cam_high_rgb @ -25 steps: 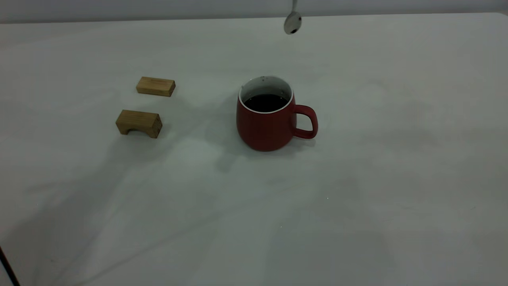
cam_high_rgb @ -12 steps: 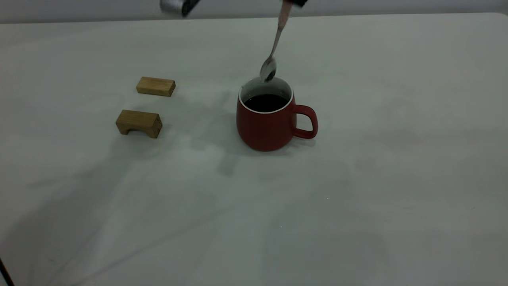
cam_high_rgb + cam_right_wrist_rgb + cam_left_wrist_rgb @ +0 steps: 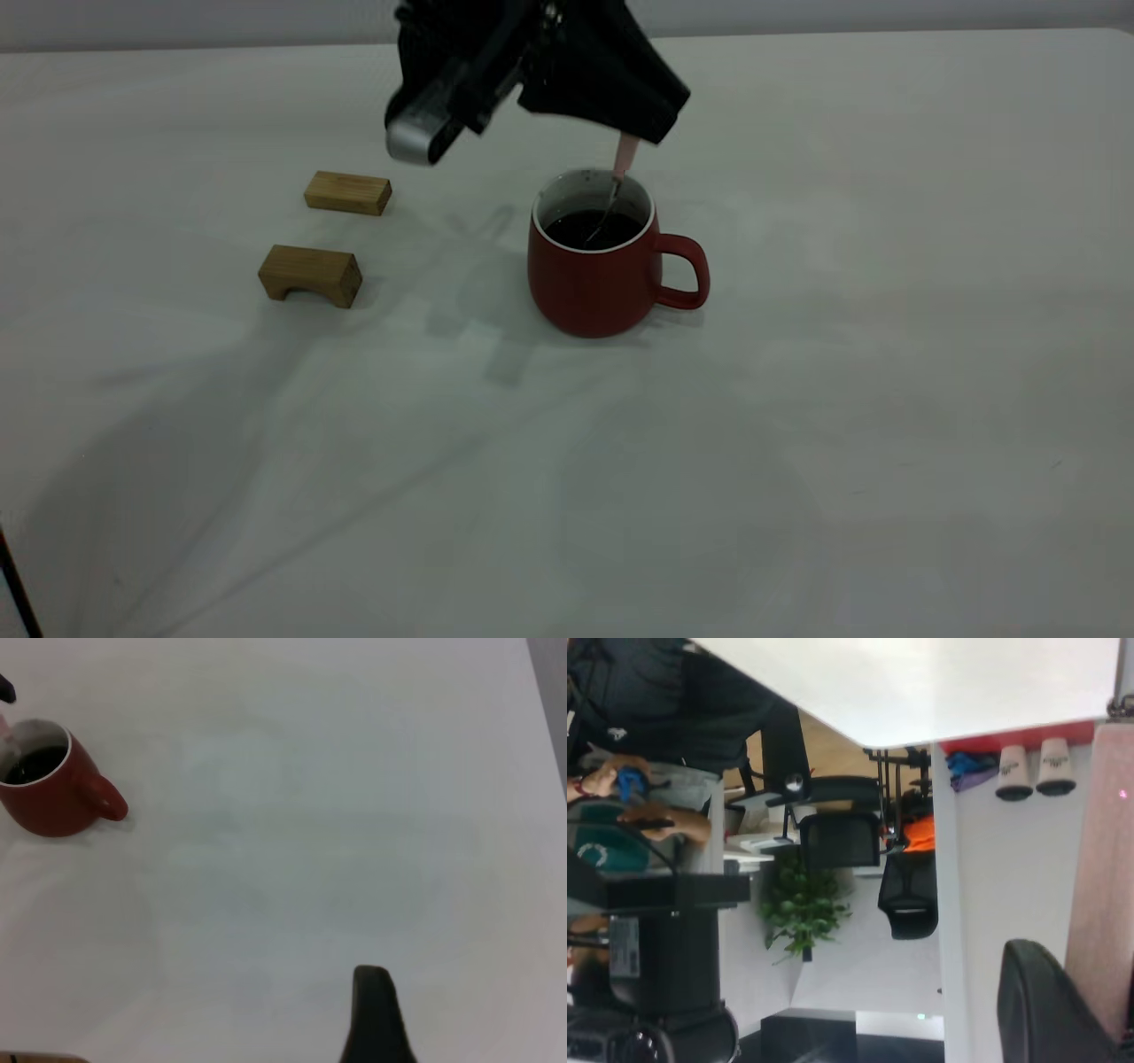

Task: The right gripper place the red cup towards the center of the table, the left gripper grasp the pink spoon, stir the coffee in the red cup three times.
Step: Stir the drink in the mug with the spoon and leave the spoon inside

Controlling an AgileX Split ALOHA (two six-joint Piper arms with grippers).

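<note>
Dipping since a moment ago, the left gripper (image 3: 631,133), jaws clamped on the pink spoon (image 3: 623,160), reaches the coffee (image 3: 592,229); stirring begins.

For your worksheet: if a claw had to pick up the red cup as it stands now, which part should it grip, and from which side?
Probably the loop handle, approached from the exterior view's right. It juts out on that side, clear of the spoon that the left claw holds in the cup.
</note>
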